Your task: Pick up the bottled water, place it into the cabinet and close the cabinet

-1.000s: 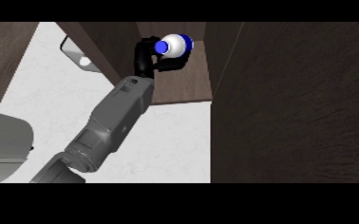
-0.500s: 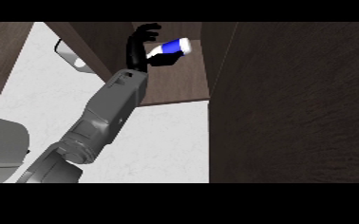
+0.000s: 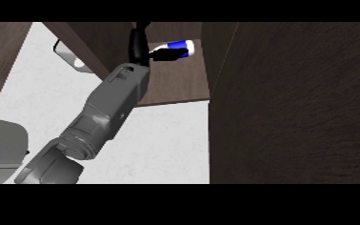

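The bottled water [image 3: 177, 49] has a white body with a deep blue band around it. The robot hand [image 3: 141, 45] next to it is black, and the forearm [image 3: 105, 112] behind it is mid-grey with darker grey seams and a lighter grey segment low in the view. The cabinet [image 3: 175, 83] is dark brown with a faint wood grain on its shelf, and its door [image 3: 288, 105] at the right is a darker brown, streaked with the same grain. The worktop [image 3: 165, 143] is white with pale grey marbling. A silver-grey object [image 3: 70, 57] sits at the upper left.
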Robot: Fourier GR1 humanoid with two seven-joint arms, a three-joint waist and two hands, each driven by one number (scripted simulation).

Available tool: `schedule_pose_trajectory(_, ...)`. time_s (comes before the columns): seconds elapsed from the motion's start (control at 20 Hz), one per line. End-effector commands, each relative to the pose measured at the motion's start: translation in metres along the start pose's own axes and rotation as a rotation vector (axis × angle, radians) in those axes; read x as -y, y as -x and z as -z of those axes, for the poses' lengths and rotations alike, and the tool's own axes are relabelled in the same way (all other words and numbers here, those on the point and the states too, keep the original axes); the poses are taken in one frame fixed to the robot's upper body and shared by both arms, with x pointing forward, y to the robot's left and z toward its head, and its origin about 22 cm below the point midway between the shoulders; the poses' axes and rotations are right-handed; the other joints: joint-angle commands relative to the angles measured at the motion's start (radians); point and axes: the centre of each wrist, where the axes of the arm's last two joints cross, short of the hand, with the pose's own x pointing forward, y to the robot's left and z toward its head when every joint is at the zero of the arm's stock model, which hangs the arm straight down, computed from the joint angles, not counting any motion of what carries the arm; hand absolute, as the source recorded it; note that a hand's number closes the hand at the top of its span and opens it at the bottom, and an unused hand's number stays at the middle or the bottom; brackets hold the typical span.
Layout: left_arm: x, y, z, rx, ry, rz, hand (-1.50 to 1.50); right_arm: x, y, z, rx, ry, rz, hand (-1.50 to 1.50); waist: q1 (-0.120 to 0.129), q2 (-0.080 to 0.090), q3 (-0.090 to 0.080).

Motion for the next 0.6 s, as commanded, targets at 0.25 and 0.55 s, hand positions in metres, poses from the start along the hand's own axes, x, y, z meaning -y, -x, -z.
schedule_pose_trajectory(0.25,0.002,-0.015,0.006,0.123,0.123,-0.290,-1.50,-0.001,-0.022,-0.007,0.013,-0.016,0.033,-1.50,0.035,-0.023,0.001)
schedule_pose_trajectory(0.55,0.018,-0.014,-0.007,0.116,0.149,-0.327,-1.50,0.001,-0.019,-0.013,0.000,0.014,0.041,-1.50,0.056,-0.034,0.002)
